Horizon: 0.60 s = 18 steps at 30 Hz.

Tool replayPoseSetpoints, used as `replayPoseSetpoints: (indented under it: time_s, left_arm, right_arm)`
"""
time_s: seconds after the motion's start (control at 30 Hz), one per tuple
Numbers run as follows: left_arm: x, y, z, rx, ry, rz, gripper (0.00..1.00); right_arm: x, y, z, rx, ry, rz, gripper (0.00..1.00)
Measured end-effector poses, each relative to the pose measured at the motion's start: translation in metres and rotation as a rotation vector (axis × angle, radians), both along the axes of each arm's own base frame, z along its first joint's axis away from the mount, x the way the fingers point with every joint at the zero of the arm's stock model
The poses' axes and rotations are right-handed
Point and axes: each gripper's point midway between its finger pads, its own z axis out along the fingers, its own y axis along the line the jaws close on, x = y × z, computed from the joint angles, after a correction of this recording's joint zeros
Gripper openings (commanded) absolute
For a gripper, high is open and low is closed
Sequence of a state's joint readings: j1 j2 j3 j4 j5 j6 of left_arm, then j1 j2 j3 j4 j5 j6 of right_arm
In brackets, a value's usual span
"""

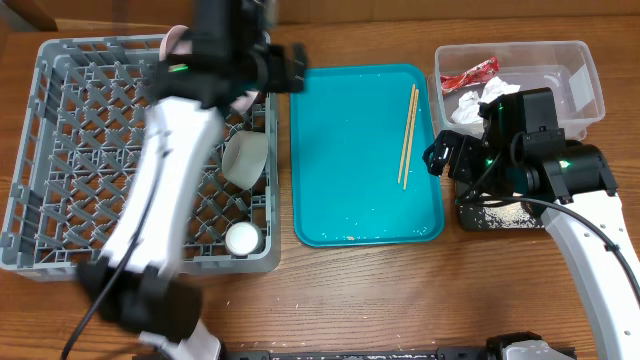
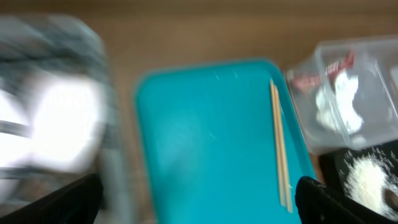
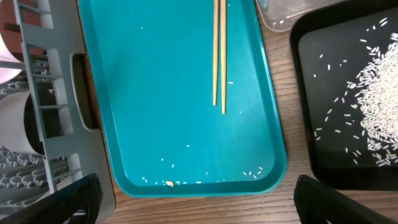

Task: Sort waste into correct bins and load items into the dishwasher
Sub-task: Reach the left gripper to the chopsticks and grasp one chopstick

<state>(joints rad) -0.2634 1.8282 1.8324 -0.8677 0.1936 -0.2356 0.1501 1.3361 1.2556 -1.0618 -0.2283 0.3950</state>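
Observation:
A pair of wooden chopsticks (image 1: 408, 135) lies on the right side of the teal tray (image 1: 340, 200); they also show in the left wrist view (image 2: 280, 143) and the right wrist view (image 3: 219, 53). The clear tub (image 1: 585, 75) holds the red wrapper (image 1: 470, 74) and the white tissue (image 1: 480, 100). The black tray (image 3: 305, 93) holds rice scraps (image 3: 379, 99). The grey dish rack (image 1: 60, 150) holds a bowl (image 1: 245, 155) and a small cup (image 1: 242, 238). My left gripper (image 1: 290, 68) is open and empty, high over the rack's far right corner (image 2: 199, 199). My right gripper (image 1: 445, 155) is open and empty above the teal tray's right edge (image 3: 198, 199).
A few rice grains (image 3: 249, 174) lie along the teal tray's near edge. A pale plate (image 1: 178, 40) shows at the rack's far side behind my left arm. The left wrist view is blurred. Bare wooden table (image 1: 380, 300) lies in front of the tray.

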Motion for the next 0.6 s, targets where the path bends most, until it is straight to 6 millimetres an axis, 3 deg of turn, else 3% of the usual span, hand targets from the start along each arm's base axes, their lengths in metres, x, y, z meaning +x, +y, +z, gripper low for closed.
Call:
replayPoseSetpoints:
  time_s: [0.07,0.23,0.37,0.6]
  left_arm:
    - [0.003,-0.030,-0.046,-0.030,0.107,-0.006,0.99]
    - [-0.006,-0.098,-0.135,-0.067,0.283,-0.053,1.00]
    - [-0.018,-0.134,-0.161,-0.048,0.302,-0.088,1.00]
    - [-0.029,-0.158,-0.188,0.165,0.203,-0.050,1.00]
  right_arm:
    - [0.000,0.000,0.000,0.000,0.000,0.000,1.00]
    - [0.000,0.000,0.000,0.000,0.000,0.000,1.00]
    - [0.000,0.000,0.000,0.000,0.001,0.000,1.00]
    - [0.000,0.000,0.000,0.000,0.001,0.001,1.00]
